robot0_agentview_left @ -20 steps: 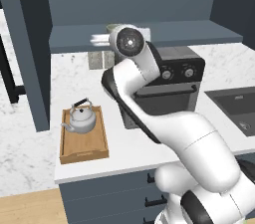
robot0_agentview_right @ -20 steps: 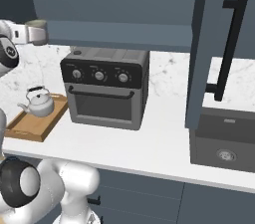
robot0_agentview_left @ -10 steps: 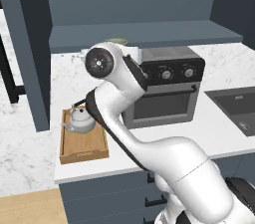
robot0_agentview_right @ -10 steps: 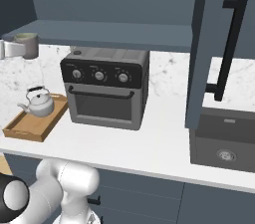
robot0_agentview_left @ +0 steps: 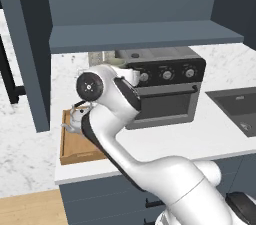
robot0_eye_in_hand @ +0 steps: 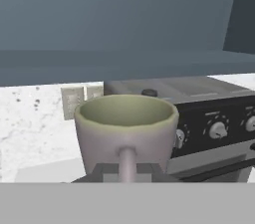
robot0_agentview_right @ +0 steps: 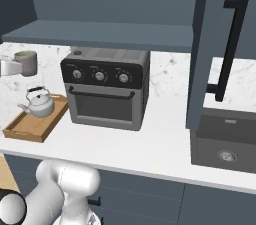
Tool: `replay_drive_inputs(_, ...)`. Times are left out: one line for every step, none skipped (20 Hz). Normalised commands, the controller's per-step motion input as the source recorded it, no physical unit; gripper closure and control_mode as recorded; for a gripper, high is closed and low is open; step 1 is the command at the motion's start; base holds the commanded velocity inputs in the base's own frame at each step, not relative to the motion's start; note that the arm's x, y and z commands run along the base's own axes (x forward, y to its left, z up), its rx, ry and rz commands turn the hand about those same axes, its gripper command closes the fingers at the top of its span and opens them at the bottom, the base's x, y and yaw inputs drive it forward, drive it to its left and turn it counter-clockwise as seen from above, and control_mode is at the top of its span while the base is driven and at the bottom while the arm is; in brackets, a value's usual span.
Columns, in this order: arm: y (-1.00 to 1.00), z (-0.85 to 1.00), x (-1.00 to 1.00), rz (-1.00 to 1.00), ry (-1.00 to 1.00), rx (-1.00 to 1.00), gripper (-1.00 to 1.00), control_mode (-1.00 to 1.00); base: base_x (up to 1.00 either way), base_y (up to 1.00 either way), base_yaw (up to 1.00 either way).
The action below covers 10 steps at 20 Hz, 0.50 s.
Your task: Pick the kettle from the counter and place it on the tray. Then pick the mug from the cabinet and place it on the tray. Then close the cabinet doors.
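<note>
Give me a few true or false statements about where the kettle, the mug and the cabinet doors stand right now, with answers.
1. The kettle sits on the tray. True.
2. The mug rests on the cabinet shelf. False: the gripper holds it in the air, jaws shut on its handle.
3. The cabinet door is closed. False: it stands open.
4. The mug is upright. True.
5. The oven stands left of the tray. False: it stands to the right.

Kitchen: marble counter, black oven, sink, wall cabinet.
</note>
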Motion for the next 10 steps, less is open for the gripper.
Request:
replay_drive_inputs(0.27, -0.58, 0.0, -0.11, 0.0, 0.0, 1.0, -1.0, 0.0, 0.0, 0.0)
replay_drive_inputs(0.27, -0.57, 0.0, -0.12, 0.0, 0.0, 1.0, -1.0, 0.0, 0.0, 0.0)
replay_drive_inputs(0.26, -0.54, 0.0, -0.13, 0.0, 0.0, 1.0, -1.0, 0.0, 0.0, 0.0)
replay_drive_inputs(0.24, -0.5, 0.0, -0.14, 0.0, 0.01, 1.0, -1.0, 0.0, 0.0, 0.0)
replay_drive_inputs(0.23, -0.48, 0.0, -0.14, 0.0, 0.01, 1.0, -1.0, 0.0, 0.0, 0.0)
replay_drive_inputs(0.22, -0.44, 0.0, -0.14, 0.0, 0.01, 1.0, -1.0, 0.0, 0.0, 0.0)
replay_drive_inputs(0.21, -0.42, 0.0, -0.15, 0.0, 0.01, 1.0, -1.0, 0.0, 0.0, 0.0)
replay_drive_inputs(0.18, -0.4, 0.0, -0.15, 0.0, 0.02, 1.0, -1.0, 0.0, 0.0, 0.0)
replay_drive_inputs(0.16, -0.38, 0.0, -0.15, 0.0, 0.03, 1.0, -1.0, 0.0, 0.0, 0.0)
replay_drive_inputs(0.15, -0.37, 0.0, -0.15, 0.0, 0.03, 1.0, -1.0, 0.0, 0.0, 0.0)
